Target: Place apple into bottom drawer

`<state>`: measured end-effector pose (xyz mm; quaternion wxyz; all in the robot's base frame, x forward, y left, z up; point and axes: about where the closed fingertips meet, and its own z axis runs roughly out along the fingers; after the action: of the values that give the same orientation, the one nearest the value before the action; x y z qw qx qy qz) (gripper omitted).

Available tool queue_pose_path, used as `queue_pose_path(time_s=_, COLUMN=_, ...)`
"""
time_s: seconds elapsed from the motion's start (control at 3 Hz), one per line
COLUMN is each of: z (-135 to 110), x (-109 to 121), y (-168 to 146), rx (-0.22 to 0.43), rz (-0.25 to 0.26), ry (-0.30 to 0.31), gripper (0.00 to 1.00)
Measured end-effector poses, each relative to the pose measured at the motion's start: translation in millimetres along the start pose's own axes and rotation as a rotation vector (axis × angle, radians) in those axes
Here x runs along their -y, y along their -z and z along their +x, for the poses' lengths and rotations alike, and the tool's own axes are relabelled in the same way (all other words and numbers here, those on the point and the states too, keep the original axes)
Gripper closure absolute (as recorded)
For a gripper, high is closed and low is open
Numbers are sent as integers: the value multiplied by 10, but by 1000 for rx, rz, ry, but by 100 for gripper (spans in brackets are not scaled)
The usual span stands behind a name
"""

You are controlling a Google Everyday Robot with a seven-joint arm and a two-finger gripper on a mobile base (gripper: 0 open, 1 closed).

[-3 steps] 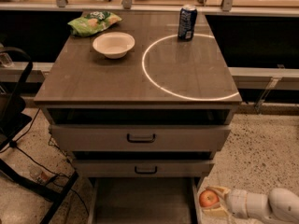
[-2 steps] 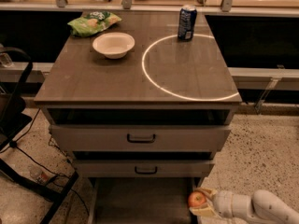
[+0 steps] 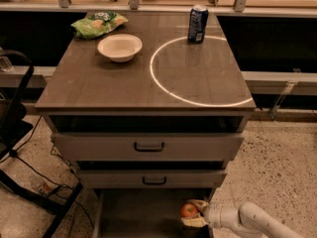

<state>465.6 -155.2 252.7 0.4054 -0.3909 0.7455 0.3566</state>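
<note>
The bottom drawer (image 3: 138,214) is pulled out at the foot of the cabinet, a wide shallow grey tray with a flat floor. My gripper (image 3: 192,213) reaches in from the lower right on a white arm and is shut on the apple (image 3: 188,210), a round orange-red fruit. The apple sits between the two pale fingers (image 3: 199,204), over the right part of the drawer floor. I cannot tell whether the apple touches the floor.
Two grey-fronted drawers with dark handles (image 3: 148,147) stand above the tray. On the cabinet top are a white bowl (image 3: 120,47), a green chip bag (image 3: 98,24) and a blue can (image 3: 197,24). A black stand with cables (image 3: 20,148) is at the left.
My gripper has carried the apple to the left, from outside the drawer's right wall to over the drawer floor.
</note>
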Motion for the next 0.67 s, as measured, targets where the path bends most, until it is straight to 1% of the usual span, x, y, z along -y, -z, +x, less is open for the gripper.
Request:
queue_pose_path(time_s=0.33, z=134, x=89, y=-411, rx=-6, rz=1, ry=-6, gripper=100)
queue_pose_path(time_s=0.67, z=179, x=90, y=-773, rx=-31, rz=20, ry=22, gripper=100)
